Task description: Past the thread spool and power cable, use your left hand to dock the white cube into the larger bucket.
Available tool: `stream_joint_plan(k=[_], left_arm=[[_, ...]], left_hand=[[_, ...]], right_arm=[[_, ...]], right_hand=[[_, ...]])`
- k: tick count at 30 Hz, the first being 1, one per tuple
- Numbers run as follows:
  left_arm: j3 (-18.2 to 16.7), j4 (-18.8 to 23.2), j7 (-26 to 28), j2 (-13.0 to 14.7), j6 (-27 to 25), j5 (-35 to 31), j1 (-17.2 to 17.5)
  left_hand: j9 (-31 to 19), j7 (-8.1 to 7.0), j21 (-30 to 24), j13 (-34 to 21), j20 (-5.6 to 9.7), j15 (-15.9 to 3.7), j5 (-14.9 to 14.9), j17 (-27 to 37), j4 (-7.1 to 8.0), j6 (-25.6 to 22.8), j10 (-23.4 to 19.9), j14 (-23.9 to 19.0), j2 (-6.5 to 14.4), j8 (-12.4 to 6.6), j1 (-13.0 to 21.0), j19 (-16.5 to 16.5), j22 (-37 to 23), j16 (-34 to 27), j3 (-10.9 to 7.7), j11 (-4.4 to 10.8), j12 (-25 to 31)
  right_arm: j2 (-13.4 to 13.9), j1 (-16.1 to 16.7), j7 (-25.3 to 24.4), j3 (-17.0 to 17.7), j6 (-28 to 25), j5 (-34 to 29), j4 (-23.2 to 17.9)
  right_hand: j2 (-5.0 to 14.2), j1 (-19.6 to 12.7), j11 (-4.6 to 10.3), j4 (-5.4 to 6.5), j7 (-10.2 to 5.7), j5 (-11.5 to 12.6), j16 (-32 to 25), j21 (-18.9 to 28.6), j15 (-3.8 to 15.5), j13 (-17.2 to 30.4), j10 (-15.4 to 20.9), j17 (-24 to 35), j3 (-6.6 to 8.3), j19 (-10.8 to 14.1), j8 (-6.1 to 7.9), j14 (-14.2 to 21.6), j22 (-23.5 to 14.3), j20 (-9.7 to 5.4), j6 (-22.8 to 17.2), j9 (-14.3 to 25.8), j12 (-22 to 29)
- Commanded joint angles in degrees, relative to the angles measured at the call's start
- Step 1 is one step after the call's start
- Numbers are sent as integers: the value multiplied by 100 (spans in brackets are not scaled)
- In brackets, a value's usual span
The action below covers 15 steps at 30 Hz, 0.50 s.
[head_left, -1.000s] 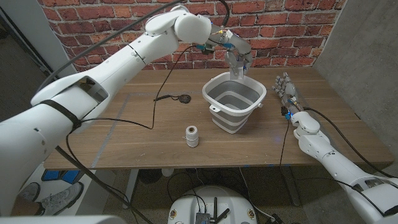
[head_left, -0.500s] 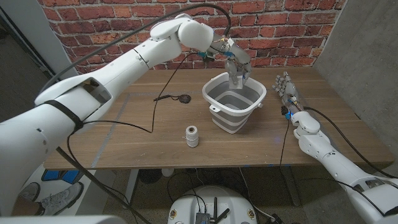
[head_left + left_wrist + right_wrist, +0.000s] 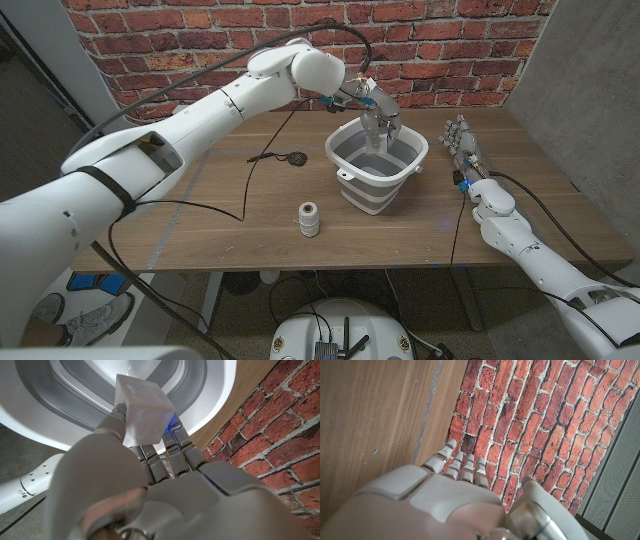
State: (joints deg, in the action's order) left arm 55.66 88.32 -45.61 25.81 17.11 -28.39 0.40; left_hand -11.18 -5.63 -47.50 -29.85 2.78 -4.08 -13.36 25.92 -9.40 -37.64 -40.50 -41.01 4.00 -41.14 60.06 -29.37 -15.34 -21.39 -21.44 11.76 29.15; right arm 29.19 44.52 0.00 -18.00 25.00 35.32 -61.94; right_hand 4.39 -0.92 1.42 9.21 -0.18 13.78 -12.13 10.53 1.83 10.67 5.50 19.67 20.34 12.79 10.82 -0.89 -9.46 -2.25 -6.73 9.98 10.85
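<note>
The left hand (image 3: 379,122) grips the white cube (image 3: 144,410) over the far rim of the bucket (image 3: 377,172), while the right hand (image 3: 461,148) waits empty, fingers straight, right of it.

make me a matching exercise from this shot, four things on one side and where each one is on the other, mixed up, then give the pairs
Things:
1. white cube
2. thread spool
3. right hand
4. black cable

Places:
A. standing on the table's near part, in front of the bucket's left side
B. held in the left hand over the bucket's opening
C. lying on the table to the left of the bucket
D. beside the bucket on the robot's right, holding nothing

Pairs: 1-B, 2-A, 3-D, 4-C
</note>
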Motion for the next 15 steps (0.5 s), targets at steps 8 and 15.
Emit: stream_joint_plan(k=[8,15], left_arm=[[136,-244,205,-50,27,-117,178],[192,-371,333,-79,86,-184,242]], left_hand=[[12,10,-90,-84,818,-940,-34,21,-5,-23,23,54,4,23,-69,52,17,42,-47,-7,-45],[20,7,-108,-92,824,-942,-37,24,-10,-26,11,49,-1,45,-86,65,31,55,-58,-5,-56]], right_arm=[[7,63,-39,20,-1,8,-66],[5,124,-59,38,15,29,-115]], right_hand=[[362,15,12,-5,16,4,-52,36,124,15,9,12,10,0,8,-22,-21,-59,-58,24,22],[363,14,13,-6,18,4,-50,36,121,15,7,10,12,-1,8,-26,-21,-55,-58,24,21]])
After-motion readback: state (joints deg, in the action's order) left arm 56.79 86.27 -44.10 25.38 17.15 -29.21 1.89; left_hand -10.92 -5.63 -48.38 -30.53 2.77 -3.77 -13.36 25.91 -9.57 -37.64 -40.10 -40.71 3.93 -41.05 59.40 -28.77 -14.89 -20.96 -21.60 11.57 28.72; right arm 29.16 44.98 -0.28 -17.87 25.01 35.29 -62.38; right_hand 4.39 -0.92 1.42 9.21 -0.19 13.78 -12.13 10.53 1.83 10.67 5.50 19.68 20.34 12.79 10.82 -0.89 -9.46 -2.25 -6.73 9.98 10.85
